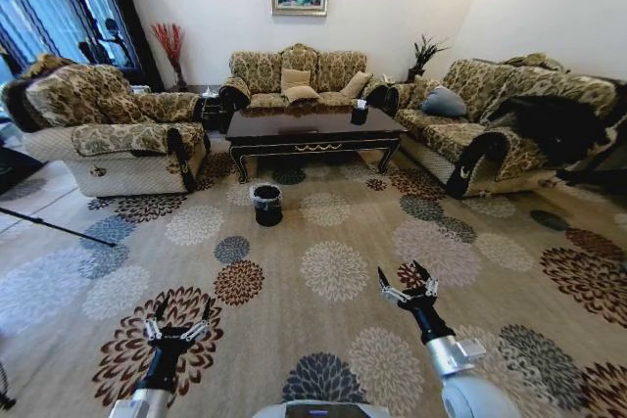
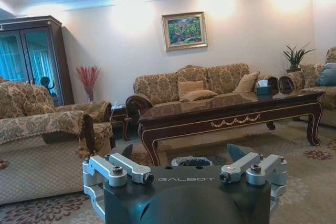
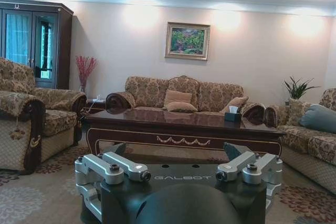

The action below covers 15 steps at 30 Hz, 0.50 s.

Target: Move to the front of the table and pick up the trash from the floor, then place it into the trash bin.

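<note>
The dark brown table [image 1: 313, 129] stands ahead across the patterned beige floor [image 1: 333, 271], among the sofas. The black trash bin [image 1: 266, 205] with its grey liner sits on the carpet in front of the table's left end. Its rim [image 2: 191, 160] peeks up between the left fingers. The trash is out of view; I can pick out no litter on the carpet. My left gripper [image 1: 178, 315] and right gripper [image 1: 407, 279] hang low over the near carpet, both open and empty. The left wrist view has the left gripper [image 2: 181, 153] facing the table [image 2: 226, 106]. The right gripper [image 3: 176, 150] faces the table [image 3: 178, 121] too.
An armchair [image 1: 108, 129] flanks the table on the left, a long sofa [image 1: 490, 124] on the right, another sofa [image 1: 299, 75] behind. A black tissue box [image 1: 360, 113] sits on the table. A thin black pole [image 1: 54, 227] lies across the floor at far left. Open carpet stretches to the bin.
</note>
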{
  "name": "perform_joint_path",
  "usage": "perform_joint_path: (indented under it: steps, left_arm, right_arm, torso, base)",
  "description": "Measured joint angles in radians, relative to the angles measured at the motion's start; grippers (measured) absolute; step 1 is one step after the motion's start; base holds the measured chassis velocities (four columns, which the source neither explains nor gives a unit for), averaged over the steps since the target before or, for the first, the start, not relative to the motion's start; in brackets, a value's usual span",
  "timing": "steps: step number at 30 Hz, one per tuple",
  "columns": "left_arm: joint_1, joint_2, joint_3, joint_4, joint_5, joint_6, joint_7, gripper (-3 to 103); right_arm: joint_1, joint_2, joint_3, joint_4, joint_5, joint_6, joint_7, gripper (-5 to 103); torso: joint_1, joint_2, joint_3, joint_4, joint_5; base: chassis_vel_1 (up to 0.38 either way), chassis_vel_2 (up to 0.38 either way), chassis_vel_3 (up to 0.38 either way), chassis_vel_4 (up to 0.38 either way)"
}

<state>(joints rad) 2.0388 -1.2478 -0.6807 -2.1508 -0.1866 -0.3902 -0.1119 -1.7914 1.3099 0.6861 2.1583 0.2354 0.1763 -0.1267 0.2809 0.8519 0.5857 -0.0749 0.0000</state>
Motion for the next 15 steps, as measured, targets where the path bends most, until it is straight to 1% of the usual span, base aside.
perform_joint_path:
  steps: [8,15]
  left_arm:
    - [0.000,0.000,0.000,0.000,0.000,0.000,0.000,100]
    - [0.000,0.000,0.000,0.000,0.000,0.000,0.000,100]
  right_arm:
    - [0.000,0.000,0.000,0.000,0.000,0.000,0.000,100]
    - [0.000,0.000,0.000,0.000,0.000,0.000,0.000,100]
  torso:
    - [0.006,0.014,0.008,0.0000,0.0000]
    - [0.020,0.046,0.026,-0.0001,0.0000]
  base:
    - [0.000,0.000,0.000,0.000]
    - [0.000,0.000,0.000,0.000]
